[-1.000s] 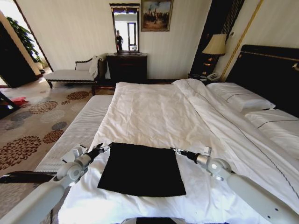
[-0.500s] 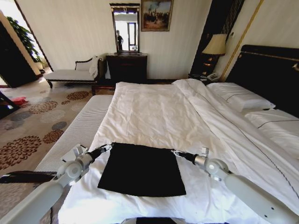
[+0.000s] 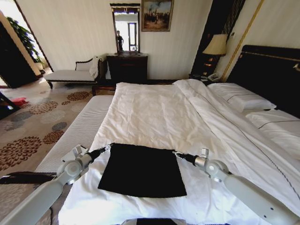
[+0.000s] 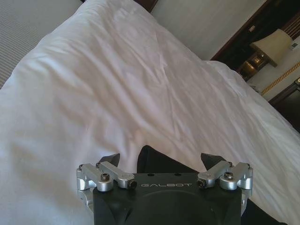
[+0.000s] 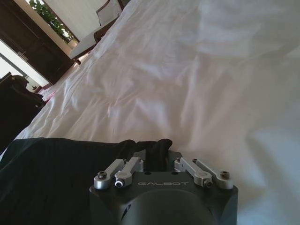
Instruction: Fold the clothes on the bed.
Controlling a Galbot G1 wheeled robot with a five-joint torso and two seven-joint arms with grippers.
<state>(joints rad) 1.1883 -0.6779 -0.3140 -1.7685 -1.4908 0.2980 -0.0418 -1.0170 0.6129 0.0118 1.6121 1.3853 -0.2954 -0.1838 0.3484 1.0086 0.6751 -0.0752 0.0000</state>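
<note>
Since both arms sit at the far corners: looks like the robot is set up to deal with the far edge of the fold evenly, one corner each, just a guess.
Shirt: black T-shirt (image 3: 142, 170) lies flat as a folded rectangle on the near end of the bed (image 3: 159, 117), on the white duvet.
Left tool (image 3: 108, 147): at the far left corner; wrist view shows it spread wide, dark cloth between the fingers (image 4: 110, 159), not pinched.
Right tool (image 3: 176, 153): at the far right corner, fingers pressed together on a bunched bit of cloth.
Containers: none around, nothing holding anything.
</note>
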